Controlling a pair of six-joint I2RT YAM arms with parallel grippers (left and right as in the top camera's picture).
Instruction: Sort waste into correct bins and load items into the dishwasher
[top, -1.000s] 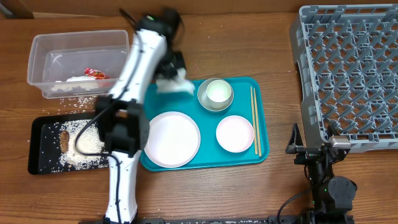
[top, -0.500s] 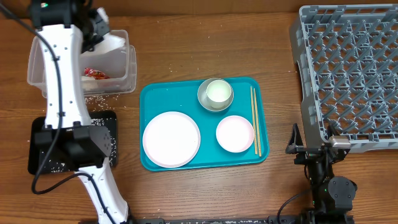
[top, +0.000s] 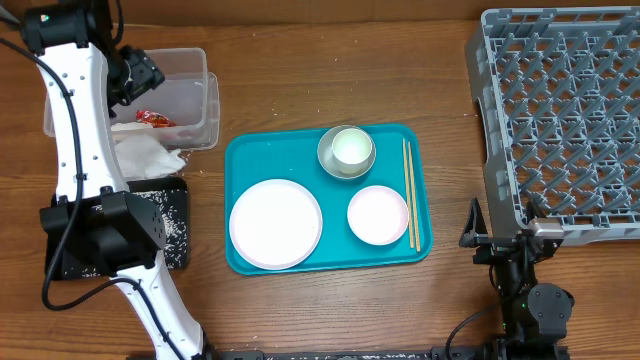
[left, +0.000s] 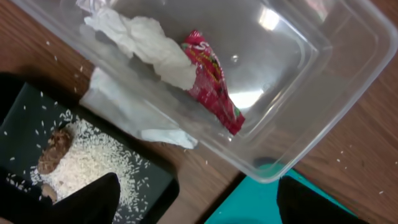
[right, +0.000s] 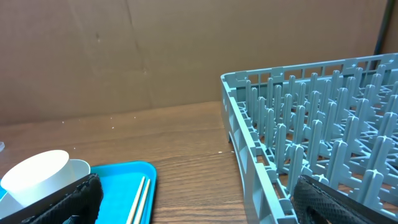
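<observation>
Brown food lump (left: 56, 146), wrist view only

No readable text; print on the red wrapper (left: 211, 81) is blurred.

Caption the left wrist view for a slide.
Open left gripper over clear tub with red wrapper and napkin inside, another napkin just outside; rice on black tray beside it.

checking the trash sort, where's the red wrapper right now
The red wrapper lies inside the clear tub at the table's far left in the overhead view, pressed against the white napkin, with the black tray just beside the tub.
</observation>
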